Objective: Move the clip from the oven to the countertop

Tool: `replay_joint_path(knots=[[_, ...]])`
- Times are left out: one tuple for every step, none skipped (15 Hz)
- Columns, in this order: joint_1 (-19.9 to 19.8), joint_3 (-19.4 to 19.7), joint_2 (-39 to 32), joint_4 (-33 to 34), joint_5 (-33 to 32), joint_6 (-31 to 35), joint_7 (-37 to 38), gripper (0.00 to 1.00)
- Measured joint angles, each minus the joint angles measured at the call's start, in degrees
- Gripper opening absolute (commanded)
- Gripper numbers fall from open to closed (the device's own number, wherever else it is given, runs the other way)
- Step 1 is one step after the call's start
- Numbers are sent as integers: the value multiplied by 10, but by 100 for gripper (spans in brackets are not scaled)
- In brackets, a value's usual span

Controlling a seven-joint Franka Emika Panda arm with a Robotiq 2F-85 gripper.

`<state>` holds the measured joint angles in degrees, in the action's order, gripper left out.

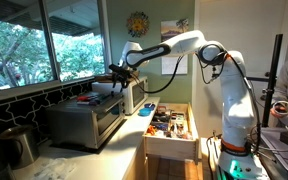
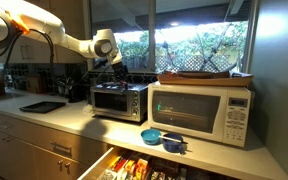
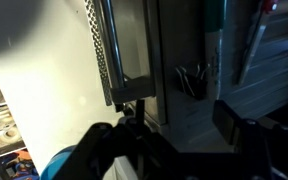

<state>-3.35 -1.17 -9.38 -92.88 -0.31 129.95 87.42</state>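
Note:
The silver toaster oven [image 1: 89, 118] [image 2: 119, 101] stands on the pale countertop [image 1: 99, 160] [image 2: 79, 120]. In the wrist view a small black binder clip [image 3: 191, 80] lies on the oven's grey top [image 3: 184, 40], near the front edge. My gripper [image 3: 174, 125] is open and empty, its two dark fingers spread just short of the clip. In both exterior views the gripper [image 1: 118, 72] [image 2: 110, 63] hovers just over the oven's top; the clip is too small to make out there.
A white microwave [image 2: 202, 112] with a wooden tray on top stands beside the oven. Two blue bowls [image 2: 164, 139] sit on the counter in front of it. A dark tray [image 2: 41, 105] lies further along. An open drawer [image 1: 170, 125] full of items juts out below.

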Motion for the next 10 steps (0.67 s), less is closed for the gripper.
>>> replay_joint_path(knots=[[0,1,-4,4,3,0,0,74],[1,3,-9,10,6,0,0,74],[2,4,-14,14,10,0,0,73],[2,5,-17,18,13,0,0,71],[3,7,-21,22,15,0,0,66],[4,8,-26,27,18,0,0,64],[4,9,-30,30,21,0,0,62],[5,9,-34,34,24,0,-1,53],[5,10,-38,38,27,-1,-1,54],[6,11,-42,41,30,-2,-1,40]])
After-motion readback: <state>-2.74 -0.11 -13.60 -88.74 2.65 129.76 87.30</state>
